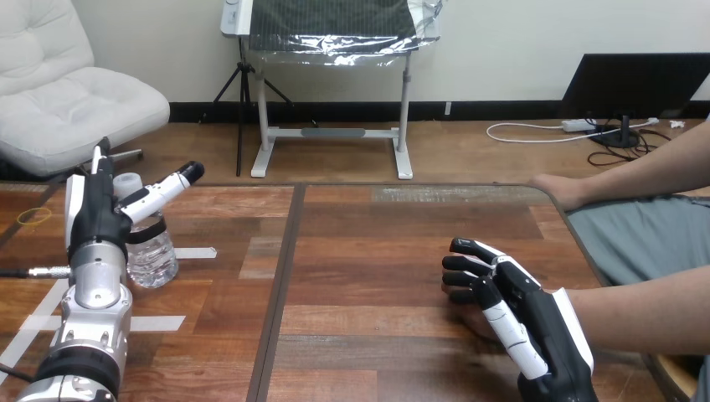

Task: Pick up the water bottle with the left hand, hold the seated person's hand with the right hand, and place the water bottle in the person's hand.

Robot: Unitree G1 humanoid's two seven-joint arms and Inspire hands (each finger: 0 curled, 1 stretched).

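One water bottle point(152, 251) beside left hand point(92, 213); right hand point(536, 314) over person's hand point(469, 324).

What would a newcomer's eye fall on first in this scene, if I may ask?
The robot's right hand, low at the right, lies over the person's hand, fingers partly open. At the left, the left hand stands beside a clear water bottle on the wooden table.
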